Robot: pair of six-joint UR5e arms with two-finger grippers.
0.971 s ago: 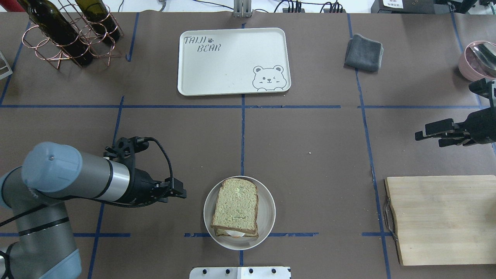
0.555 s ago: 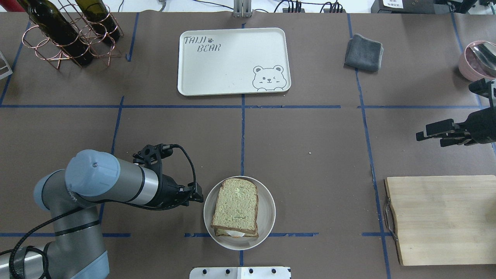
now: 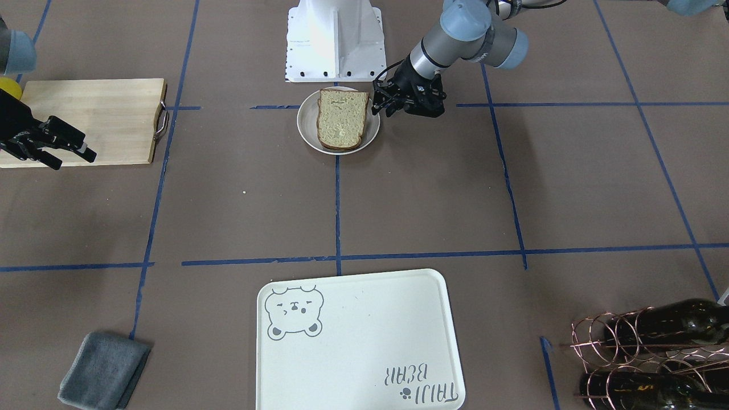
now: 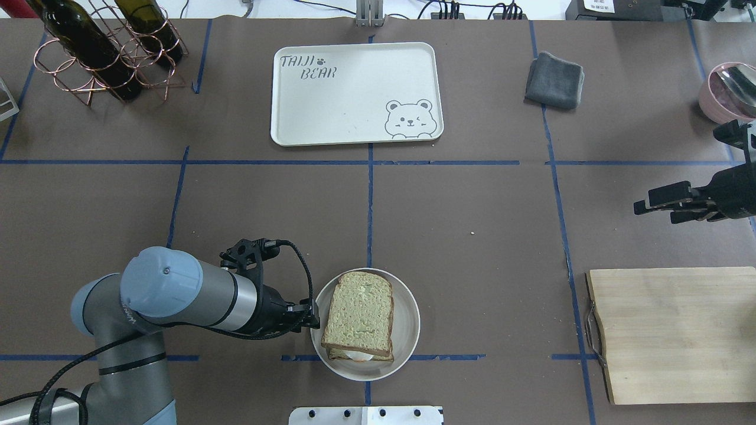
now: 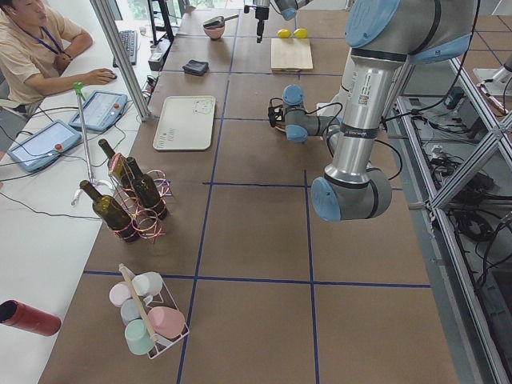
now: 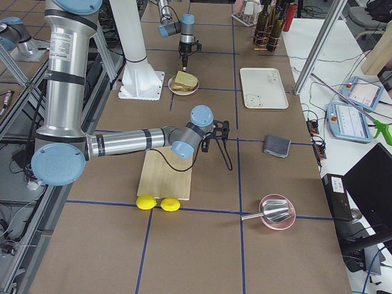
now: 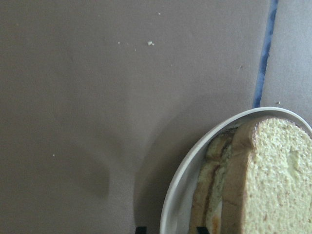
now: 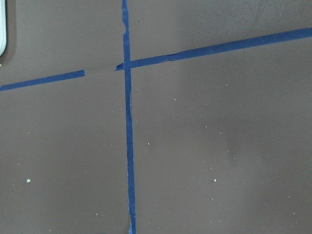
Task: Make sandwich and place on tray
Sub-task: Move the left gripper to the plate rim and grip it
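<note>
Straddling the plate [image 4: 409, 330] rim, the left gripper [image 4: 313, 319] is partly open, gripping nothing yet; the sandwich [image 4: 358, 313] is sitting on that plate just right of it, the tray [image 4: 354, 112] far ahead, the open right gripper [image 4: 645, 205] well apart.

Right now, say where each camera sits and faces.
Front-facing: across the table, facing the robot's base; both arms.
Overhead: behind the robot, looking forward and down; both arms.
Exterior left: table's end; left arm nearest.
Exterior right: opposite end; right arm nearest.
Left wrist: down at the sandwich; jaws' tips barely show.
Right wrist: down at taped table; no body.
Overhead and front-facing share the tray.
</note>
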